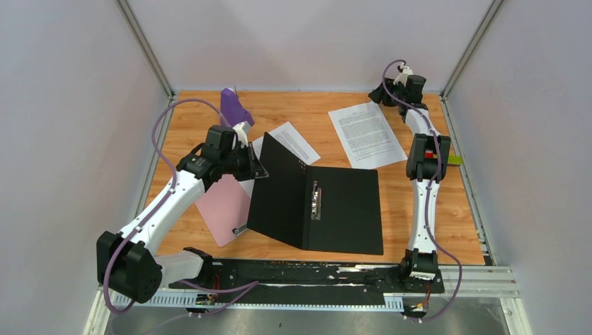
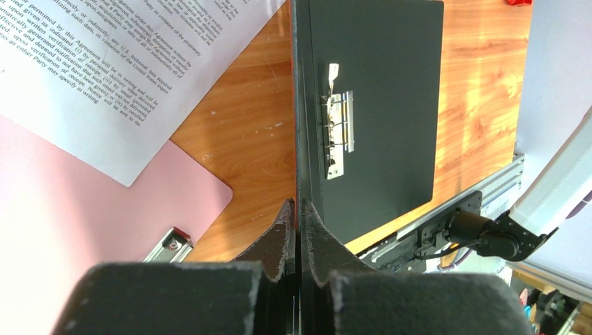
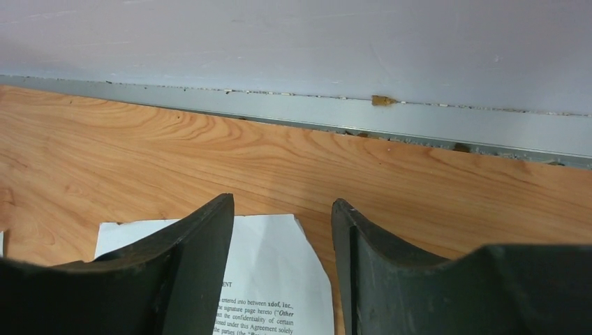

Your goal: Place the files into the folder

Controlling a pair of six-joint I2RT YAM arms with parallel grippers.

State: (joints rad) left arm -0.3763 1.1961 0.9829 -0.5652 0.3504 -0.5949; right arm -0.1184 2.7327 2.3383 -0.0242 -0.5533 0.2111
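Note:
The folder point(image 1: 328, 209) lies open, black inside, its metal clip point(image 1: 316, 200) along the spine. Its left cover stands raised, and my left gripper point(image 1: 257, 166) is shut on that cover's edge. In the left wrist view the left gripper point(image 2: 297, 204) pinches the thin cover edge point(image 2: 296, 125). One file point(image 1: 366, 134) lies flat at the back right. My right gripper point(image 1: 385, 93) stands open over its far corner. In the right wrist view the right gripper point(image 3: 283, 209) straddles that file's slightly curled corner point(image 3: 279, 265). A second file point(image 1: 292, 142) lies behind the raised cover.
A pink clipboard point(image 1: 225, 209) lies left of the folder, partly under the second file point(image 2: 105, 70). A purple object point(image 1: 235, 107) stands at the back left. The back wall rail point(image 3: 349, 115) runs close beyond the right gripper. A yellow-green item point(image 1: 454, 160) sits by the right edge.

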